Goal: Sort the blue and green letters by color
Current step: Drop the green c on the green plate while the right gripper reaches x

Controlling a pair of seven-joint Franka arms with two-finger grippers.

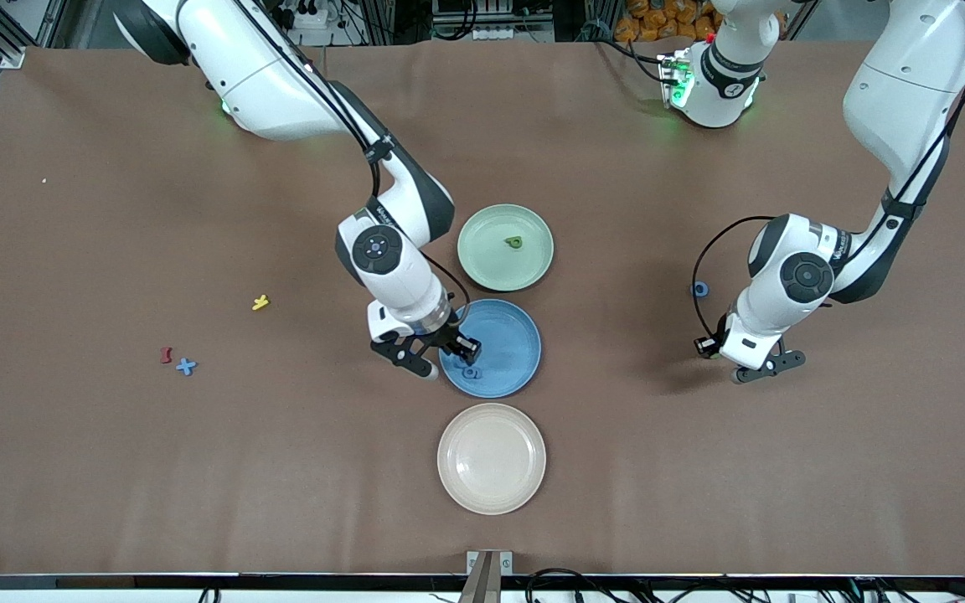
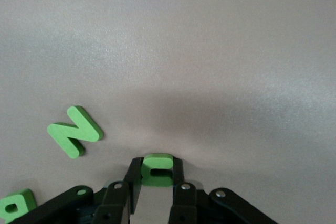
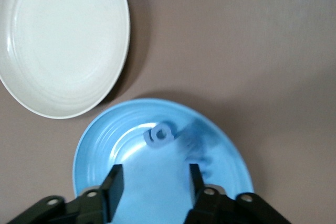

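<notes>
Letters lie scattered at the right arm's end of the table [image 1: 80, 469]: a dark red letter [image 1: 167, 355] close to a blue X [image 1: 187, 366], with a small yellow letter [image 1: 260, 302] farther from the front camera and toward the plates. Next comes the right gripper [image 1: 446, 358], hanging low over the rim of the blue plate [image 1: 516, 335] with its fingers [image 3: 116, 182] apart and nothing between them; directly under it, in the plate, sits a small blue letter [image 3: 159, 135], and beside that a second blue piece [image 3: 193, 141] shows only as a blur. Beside this gripper, farther from the front camera, the green plate [image 1: 482, 268] holds one green letter [image 1: 513, 243]; nearer to that camera the cream plate [image 1: 492, 458] holds nothing. Beyond the left gripper, farther from the front camera, a blue O [image 1: 700, 289] rests on the table. The left gripper [image 1: 752, 368] is down at the table near the left arm's end, its fingers [image 2: 181, 182] clamped together on a green letter n [image 2: 157, 169]. Just beside that gripper a green N [image 2: 74, 131] lies flat, and another green letter [image 2: 16, 204] peeks in at the edge of the left wrist view, too cut off to read.
</notes>
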